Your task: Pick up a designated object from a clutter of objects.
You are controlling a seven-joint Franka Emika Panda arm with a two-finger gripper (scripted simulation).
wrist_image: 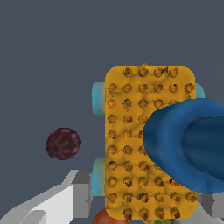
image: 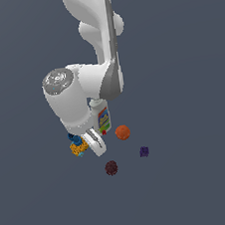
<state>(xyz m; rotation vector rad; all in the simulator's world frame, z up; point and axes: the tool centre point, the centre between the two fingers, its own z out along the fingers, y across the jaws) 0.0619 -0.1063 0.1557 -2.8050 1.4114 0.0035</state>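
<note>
The designated object (wrist_image: 131, 131) is a flat orange-yellow studded block with a blue peg (wrist_image: 188, 146) and cyan edge bits. It fills the wrist view. In the exterior view the designated object (image: 79, 147) lies at the left of the clutter of objects, partly hidden by the hand. My gripper (image: 90, 144) is down over it. The grey fingertips (wrist_image: 81, 194) stand either side of the block with narrow gaps, so the gripper (wrist_image: 144, 201) is open around it.
A white labelled bottle (image: 103, 118) stands right behind the hand. An orange ball (image: 122, 132), a dark red ball (image: 111, 168) and a purple lump (image: 144, 151) lie toward the exterior view's right. The dark red ball (wrist_image: 63, 143) shows beside the block.
</note>
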